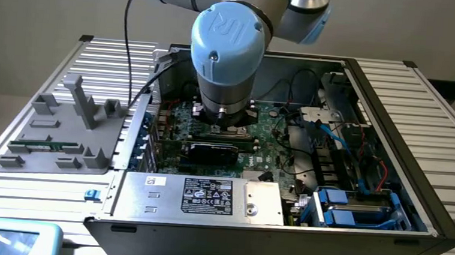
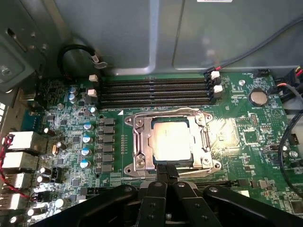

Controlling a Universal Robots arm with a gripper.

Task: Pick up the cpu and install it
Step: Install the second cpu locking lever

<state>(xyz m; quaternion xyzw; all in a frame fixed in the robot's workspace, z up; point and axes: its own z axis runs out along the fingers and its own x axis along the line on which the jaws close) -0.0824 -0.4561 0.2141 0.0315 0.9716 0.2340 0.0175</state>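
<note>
Wrist view: shut claw overlaps cpu edge.

The arm is reaching down into the open computer case, its gripper sitting closed, fingertips together just over the motherboard socket.
</note>
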